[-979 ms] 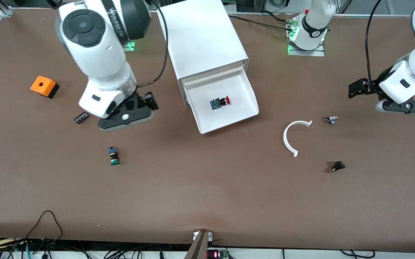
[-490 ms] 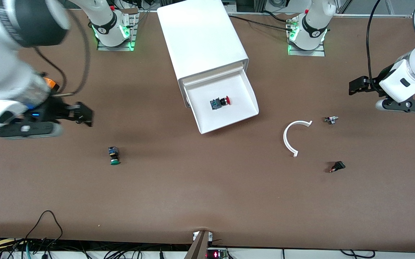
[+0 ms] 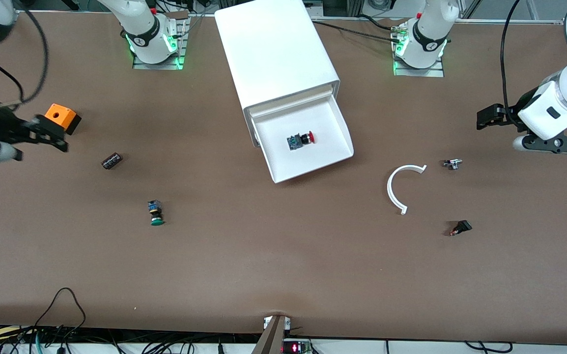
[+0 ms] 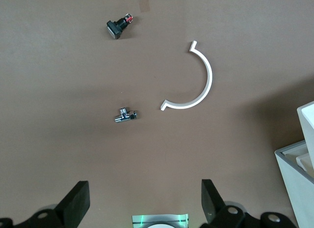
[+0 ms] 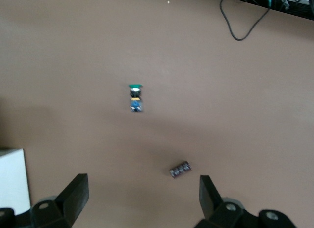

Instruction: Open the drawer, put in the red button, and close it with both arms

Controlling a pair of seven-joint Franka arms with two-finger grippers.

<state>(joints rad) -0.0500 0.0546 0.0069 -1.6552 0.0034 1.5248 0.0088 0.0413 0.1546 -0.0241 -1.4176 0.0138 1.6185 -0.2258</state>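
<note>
While the drawer (image 3: 308, 140) stood pulled out of the white cabinet (image 3: 276, 49) near the middle of the table's (image 3: 264, 255) edge where the arm bases stood, the red button (image 3: 301, 140) lay on its side on the drawer's floor, red cap toward the left arm's end of the table. The right gripper (image 3: 42, 135) hung at the right arm's end of the table, just beside an orange box (image 3: 60, 118), its jaws spread wide with nothing between them; in the right wrist view the two fingers (image 5: 73, 193) framed bare tabletop. The left gripper (image 3: 492, 119) hung over the left arm's end of the table, jaws likewise released and empty, its fingers (image 4: 76, 203) well apart in the left wrist view.

A green-capped button (image 3: 155, 213) lay nearer the front camera than a small dark component (image 3: 111, 161), both toward the right arm's end. Toward the left arm's end lay a white curved piece (image 3: 418, 169), a small metal fitting (image 3: 452, 163) beside it, and a small black switch (image 3: 460, 227) nearer the front camera's edge. A black cable (image 3: 65, 300) looped onto the table at the front camera's edge, toward the right arm's corner.
</note>
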